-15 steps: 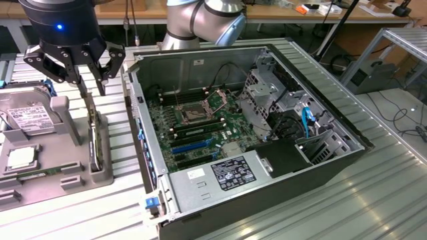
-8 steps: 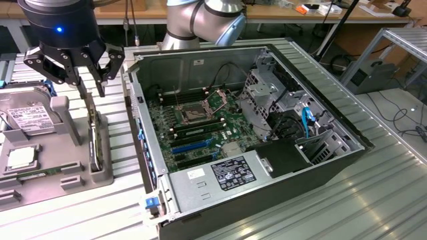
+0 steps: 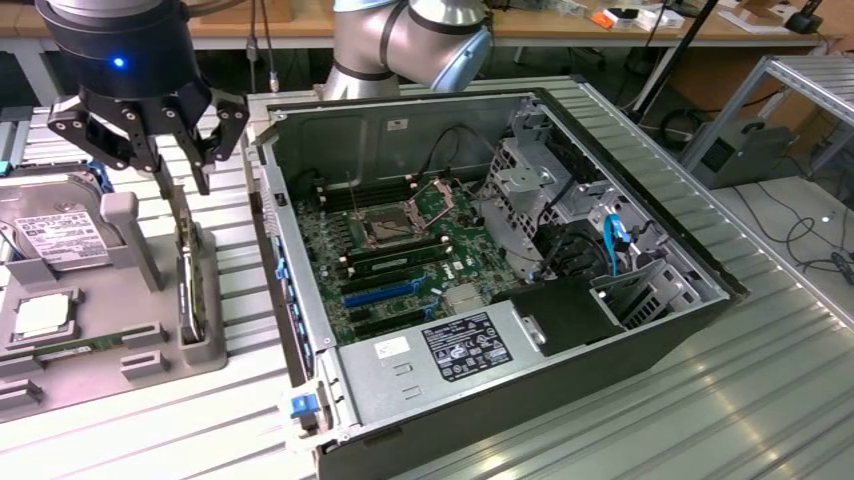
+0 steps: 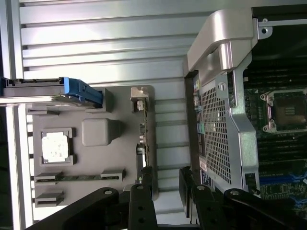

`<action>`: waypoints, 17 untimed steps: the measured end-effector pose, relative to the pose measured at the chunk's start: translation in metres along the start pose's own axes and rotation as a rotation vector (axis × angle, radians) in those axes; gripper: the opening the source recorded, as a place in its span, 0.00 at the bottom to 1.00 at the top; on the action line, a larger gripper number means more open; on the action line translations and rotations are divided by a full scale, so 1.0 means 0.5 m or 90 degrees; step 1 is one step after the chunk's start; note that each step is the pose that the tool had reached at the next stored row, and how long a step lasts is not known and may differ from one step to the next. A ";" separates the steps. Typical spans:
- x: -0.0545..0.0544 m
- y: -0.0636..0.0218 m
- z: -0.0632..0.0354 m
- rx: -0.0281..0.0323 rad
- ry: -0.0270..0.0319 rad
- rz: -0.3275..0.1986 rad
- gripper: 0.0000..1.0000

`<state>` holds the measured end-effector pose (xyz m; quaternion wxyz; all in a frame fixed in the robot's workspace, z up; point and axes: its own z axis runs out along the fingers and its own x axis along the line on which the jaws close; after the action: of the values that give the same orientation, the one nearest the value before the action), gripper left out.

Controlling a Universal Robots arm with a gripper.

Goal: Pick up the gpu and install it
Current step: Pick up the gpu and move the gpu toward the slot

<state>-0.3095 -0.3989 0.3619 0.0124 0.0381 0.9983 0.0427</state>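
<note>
Your open pincer [image 3: 183, 188] hovers over the gpu [image 3: 191, 290], standing on edge in the tray [image 3: 144, 322] beside the case [image 3: 387, 135]; descend off-centre and a finger could strike the card.

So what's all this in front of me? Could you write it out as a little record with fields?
gripper: black two-fingered gripper, open, holding nothing, above the tray, close to the card
card: thin dark graphics card with silver end bracket, standing on edge in the tray
tray: grey plastic holder tray
also on tray: boxy silver hard drive with white label; square silver processor chip
computer: open metal computer case, on the exterior view's right of the tray, green motherboard exposed
progress: card not yet picked up
</note>
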 end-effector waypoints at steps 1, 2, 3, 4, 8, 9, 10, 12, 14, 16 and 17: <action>0.000 0.000 0.001 -0.0005 0.0000 0.000 0.36; 0.001 0.000 0.002 -0.0009 0.0001 0.000 0.36; 0.001 0.000 0.004 -0.0013 0.0000 0.000 0.36; 0.002 -0.001 0.006 -0.0016 0.0001 0.000 0.36; 0.003 -0.001 0.011 -0.0017 0.0002 0.000 0.36; 0.003 -0.001 0.012 -0.0018 0.0002 0.000 0.36; 0.003 -0.001 0.013 -0.0018 0.0002 0.000 0.36; 0.003 -0.002 0.015 -0.0018 0.0002 0.000 0.36; 0.003 -0.002 0.016 -0.0018 0.0001 0.000 0.36; 0.003 -0.002 0.018 -0.0020 0.0002 0.000 0.36; 0.003 -0.002 0.019 -0.0021 0.0002 0.000 0.36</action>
<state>-0.3111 -0.3989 0.3525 0.0123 0.0382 0.9982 0.0444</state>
